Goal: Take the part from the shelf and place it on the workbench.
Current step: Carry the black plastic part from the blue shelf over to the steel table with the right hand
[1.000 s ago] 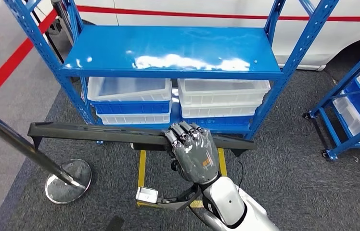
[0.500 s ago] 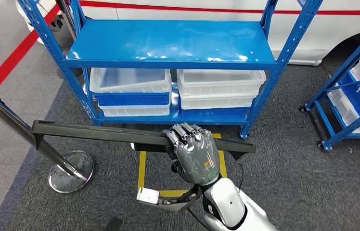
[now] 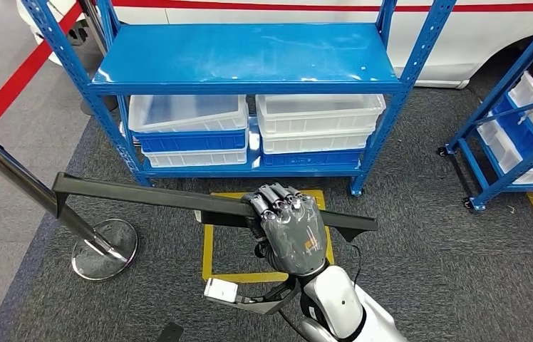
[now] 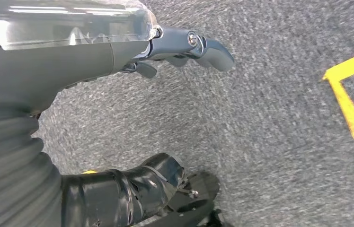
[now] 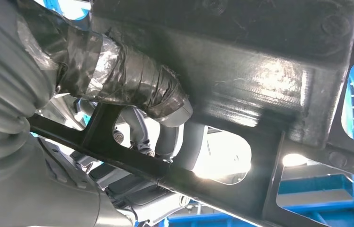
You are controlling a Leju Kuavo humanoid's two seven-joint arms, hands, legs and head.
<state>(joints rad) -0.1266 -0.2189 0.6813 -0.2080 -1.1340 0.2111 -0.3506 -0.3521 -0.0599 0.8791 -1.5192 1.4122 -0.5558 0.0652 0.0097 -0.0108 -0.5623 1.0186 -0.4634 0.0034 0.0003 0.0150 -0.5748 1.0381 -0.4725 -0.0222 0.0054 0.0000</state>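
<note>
Blue shelving bay on grey carpet.
Blue steel rack [image 3: 246,53] ahead, white and blue plastic bins [image 3: 191,128] on its lower tier; second rack [image 3: 513,135] at right. Yellow taped square [image 3: 210,246] on floor [image 3: 427,235], chrome stanchion [image 3: 103,249] at left, possibly a white vehicle [image 3: 463,43] behind.

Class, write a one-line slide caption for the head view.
Right hand grips a long black part over grey carpet, facing a blue shelf.

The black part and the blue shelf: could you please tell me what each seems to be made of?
Part: likely moulded plastic, matte black, with a dull sheen and moulded ribs in the right wrist view; held by the right hand.
Shelf: probably painted steel, glossy blue, with reflections on top and perforated uprights.
</note>
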